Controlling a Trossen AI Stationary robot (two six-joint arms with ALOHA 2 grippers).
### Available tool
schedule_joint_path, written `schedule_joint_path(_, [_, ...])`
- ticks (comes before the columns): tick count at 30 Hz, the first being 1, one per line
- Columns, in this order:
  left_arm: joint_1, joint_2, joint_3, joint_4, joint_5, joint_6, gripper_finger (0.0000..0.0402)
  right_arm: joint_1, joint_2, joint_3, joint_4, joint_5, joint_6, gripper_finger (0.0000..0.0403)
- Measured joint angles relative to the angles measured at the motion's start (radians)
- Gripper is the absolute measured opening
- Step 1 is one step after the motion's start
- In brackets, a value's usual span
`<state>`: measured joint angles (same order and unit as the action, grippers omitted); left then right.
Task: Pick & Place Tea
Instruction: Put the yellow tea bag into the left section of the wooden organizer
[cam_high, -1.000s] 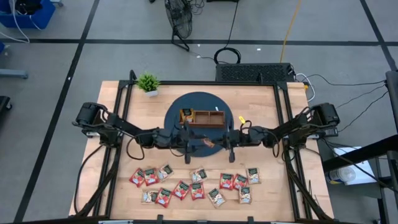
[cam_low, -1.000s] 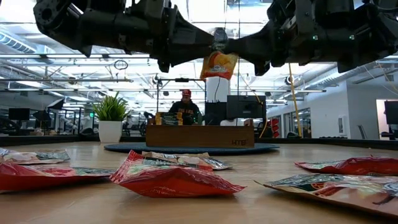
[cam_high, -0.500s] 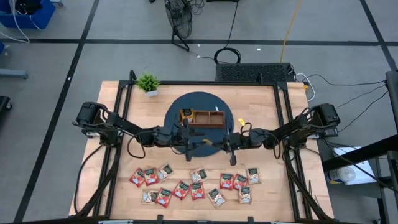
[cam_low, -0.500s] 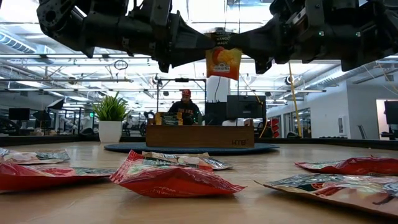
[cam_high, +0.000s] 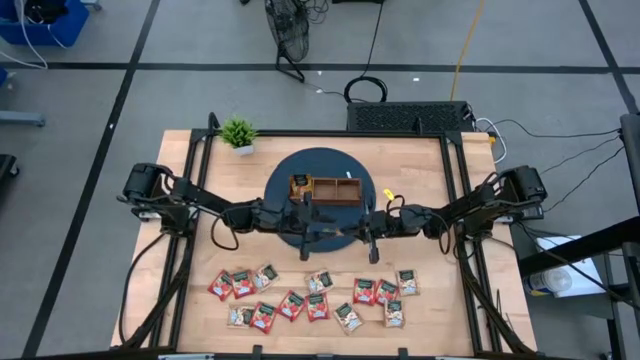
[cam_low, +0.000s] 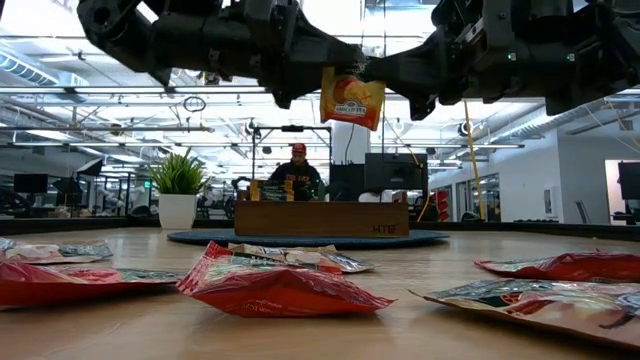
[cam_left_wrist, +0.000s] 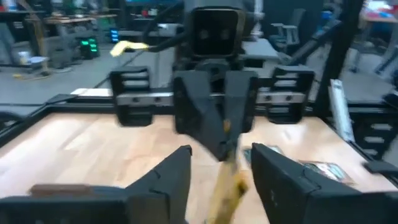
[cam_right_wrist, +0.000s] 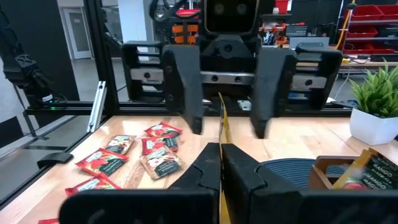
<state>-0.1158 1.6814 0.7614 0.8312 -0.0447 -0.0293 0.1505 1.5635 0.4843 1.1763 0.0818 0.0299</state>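
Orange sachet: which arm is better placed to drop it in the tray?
Right: the right tool is shut on the orange sachet; the left tool faces it open, gripping nothing. The tray is near both.

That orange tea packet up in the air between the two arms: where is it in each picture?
High view: orange packet mid-table, between both claws.
Low view: it hangs top centre, above the wooden tray.
Left wrist view: a blurred edge.
Right wrist view: edge-on, pinched in the right claw.
Shared landmark: potted plant.
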Motion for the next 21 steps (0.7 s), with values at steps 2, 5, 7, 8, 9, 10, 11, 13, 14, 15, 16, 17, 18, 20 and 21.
schedule_joint_path(2, [-0.001, 0.000, 0.014, -0.039, 0.017, 0.008, 0.0125, 0.000, 0.000, 0.000, 0.000, 0.000, -0.001, 0.0000])
schedule_joint_path(5, [0.000, 0.001, 0.017, -0.060, 0.018, 0.030, 0.0054, 0.000, 0.000, 0.000, 0.000, 0.000, -0.001, 0.0000])
schedule_joint_path(7, [0.000, 0.001, 0.017, -0.060, 0.018, 0.045, 0.0015, 0.000, 0.000, 0.000, 0.001, 0.000, -0.001, 0.0000])
schedule_joint_path(8, [0.000, 0.001, 0.017, -0.062, 0.017, 0.052, 0.0011, 0.000, 0.000, 0.000, 0.000, 0.000, -0.001, 0.0000])
schedule_joint_path(9, [0.000, 0.001, 0.017, -0.070, 0.013, 0.067, 0.0010, 0.000, 0.000, 0.000, -0.001, 0.000, -0.001, 0.0000])
schedule_joint_path(10, [0.000, 0.001, 0.017, -0.077, -0.002, 0.086, 0.0007, 0.000, 0.000, 0.000, -0.004, 0.000, 0.000, 0.0000])
schedule_joint_path(11, [-0.001, -0.001, 0.018, -0.087, -0.022, 0.104, 0.0005, 0.000, 0.000, 0.000, -0.006, 0.001, 0.002, 0.0000])
schedule_joint_path(13, [-0.002, -0.026, 0.018, -0.131, -0.069, 0.143, 0.0004, -0.001, 0.001, 0.000, -0.005, 0.007, 0.009, 0.0000])
schedule_joint_path(14, [-0.001, -0.040, 0.018, -0.154, -0.096, 0.161, 0.0004, -0.002, 0.001, 0.001, 0.000, 0.012, 0.010, 0.0000])
schedule_joint_path(15, [0.002, -0.052, 0.018, -0.172, -0.122, 0.175, 0.0004, -0.002, 0.000, 0.002, 0.005, 0.015, 0.011, 0.0000])
schedule_joint_path(16, [0.005, -0.068, 0.019, -0.200, -0.146, 0.181, 0.0003, -0.002, 0.000, 0.002, 0.006, 0.015, 0.015, 0.0001])
schedule_joint_path(17, [0.010, -0.090, 0.016, -0.242, -0.172, 0.186, 0.0003, -0.002, 0.000, 0.002, 0.003, 0.009, 0.024, 0.0003])
schedule_joint_path(18, [0.019, -0.111, 0.012, -0.278, -0.198, 0.187, 0.0003, 0.000, 0.000, 0.002, 0.000, -0.003, 0.032, 0.0005])
schedule_joint_path(20, [0.044, -0.139, 0.008, -0.309, -0.241, 0.185, 0.0003, 0.002, 0.000, 0.002, 0.002, -0.009, 0.037, 0.0010])
schedule_joint_path(21, [0.058, -0.159, -0.007, -0.326, -0.259, 0.183, 0.0002, 0.002, 0.000, 0.002, 0.003, -0.008, 0.037, 0.0013])
